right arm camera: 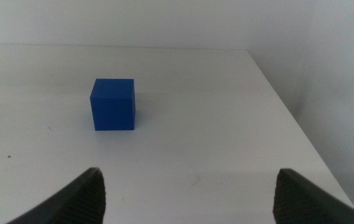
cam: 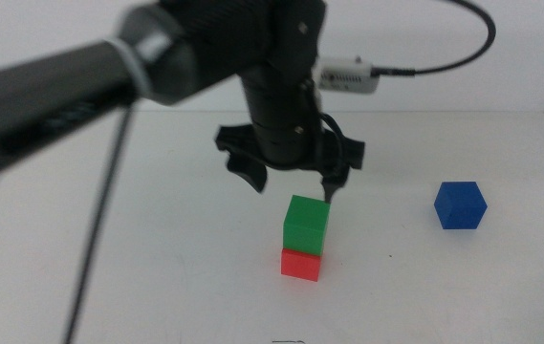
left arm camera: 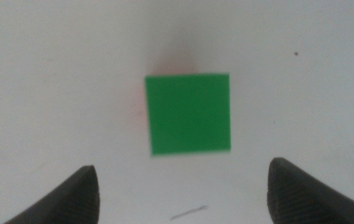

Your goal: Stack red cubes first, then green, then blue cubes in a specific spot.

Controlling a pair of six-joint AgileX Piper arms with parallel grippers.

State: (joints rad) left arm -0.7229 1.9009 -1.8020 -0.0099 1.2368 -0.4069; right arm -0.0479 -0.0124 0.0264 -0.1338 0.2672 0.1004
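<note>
- One red cube (cam: 301, 265) sits on the white table (cam: 157, 239), near the middle of the middle view, a little toward the front edge.
- One green cube (cam: 306, 224) rests squarely on top of the red one, touching it, so the two form a short upright stack. From the left wrist view the green cube (left arm camera: 189, 114) hides the red one almost wholly; only a faint reddish tinge shows at its edge.
- One blue cube (cam: 461, 205) stands alone on the table, well apart from the stack, off to the right in the middle view. It rests flat, with nothing touching it (right arm camera: 112, 104).
- The left gripper (cam: 291, 182) hangs directly above the stack, its jaws spread wide, wider than the green cube, and holding nothing. One jaw tip comes down close to the green cube's upper back corner; whether it touches cannot be told.
- The left arm reaches in from the left side of the middle view, with a black cable (cam: 444, 57) looping behind it.
- The right gripper (right arm camera: 189, 193) does not appear in the middle view; its own wrist view shows its jaws spread wide and empty, facing the blue cube from some way off.
</note>
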